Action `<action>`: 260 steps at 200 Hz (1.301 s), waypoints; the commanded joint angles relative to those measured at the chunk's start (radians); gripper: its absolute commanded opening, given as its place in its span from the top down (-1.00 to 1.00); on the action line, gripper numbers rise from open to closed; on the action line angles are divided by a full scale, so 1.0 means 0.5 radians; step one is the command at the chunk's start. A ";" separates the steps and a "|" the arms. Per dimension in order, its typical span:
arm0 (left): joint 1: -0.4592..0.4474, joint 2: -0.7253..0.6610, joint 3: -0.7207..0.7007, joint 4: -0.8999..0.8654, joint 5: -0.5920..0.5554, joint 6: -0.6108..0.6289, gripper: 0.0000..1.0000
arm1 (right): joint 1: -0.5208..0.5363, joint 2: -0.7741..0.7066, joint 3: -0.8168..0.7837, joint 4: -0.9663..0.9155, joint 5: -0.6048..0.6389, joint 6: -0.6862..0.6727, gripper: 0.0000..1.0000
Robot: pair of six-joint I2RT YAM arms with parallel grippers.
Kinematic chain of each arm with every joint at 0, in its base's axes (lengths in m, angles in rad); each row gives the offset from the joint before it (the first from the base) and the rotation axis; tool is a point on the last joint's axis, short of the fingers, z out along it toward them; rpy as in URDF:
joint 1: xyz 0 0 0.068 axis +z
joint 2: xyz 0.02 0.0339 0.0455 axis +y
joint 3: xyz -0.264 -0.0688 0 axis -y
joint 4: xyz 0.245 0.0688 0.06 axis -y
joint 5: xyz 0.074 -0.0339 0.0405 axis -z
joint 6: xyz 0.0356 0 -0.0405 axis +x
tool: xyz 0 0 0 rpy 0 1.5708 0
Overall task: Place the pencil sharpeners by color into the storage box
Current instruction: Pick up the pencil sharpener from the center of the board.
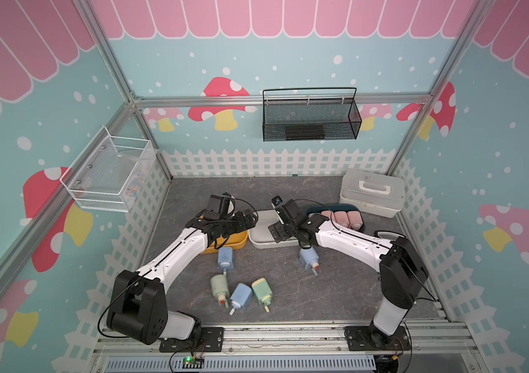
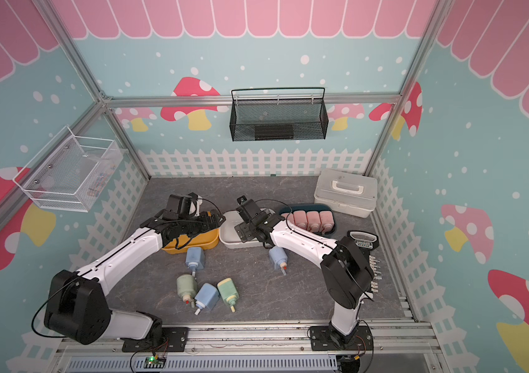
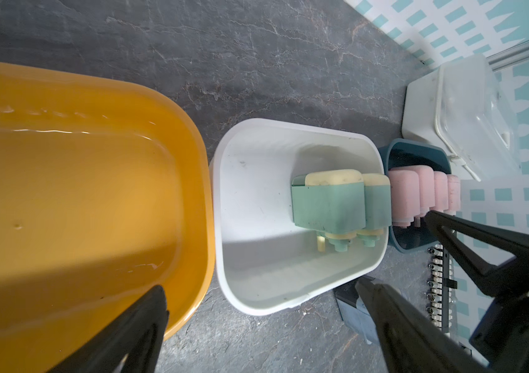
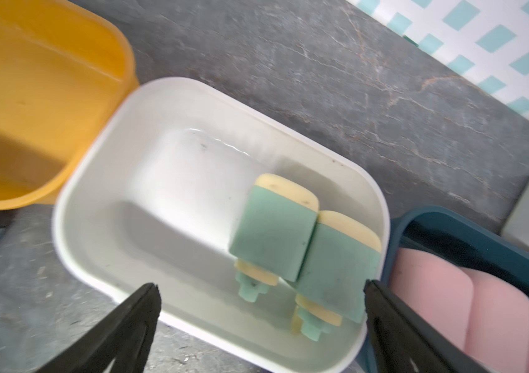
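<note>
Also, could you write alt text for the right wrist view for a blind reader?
Two green pencil sharpeners lie side by side in a white tray, between a yellow tray and a blue tray holding pink sharpeners. The right gripper is open, holding nothing.

The white bin (image 3: pixel 250 181) is showing green pencil sharpeners (image 3: pixel 327 203) with cream ends. Flanking it are sitting the orange-yellow bin (image 3: pixel 79 181) and the dark blue bin (image 3: pixel 415 155), the latter showing pink pencil sharpeners (image 3: pixel 403 193). The tabletop (image 3: pixel 256 48) under it is showing grey with pale veining.
</note>
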 commanded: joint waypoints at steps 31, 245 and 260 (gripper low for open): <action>-0.055 -0.211 -0.149 -0.011 -0.145 0.040 -0.98 | 0.033 -0.278 -0.350 0.339 -0.792 0.011 -0.93; -0.116 -0.250 -0.260 -0.026 -0.309 -0.184 -0.98 | 0.901 -0.337 -0.669 0.119 -0.249 0.084 -0.96; -0.116 -0.241 -0.263 -0.024 -0.306 -0.189 -0.98 | 0.932 -0.293 -0.639 0.112 -0.169 0.102 -0.96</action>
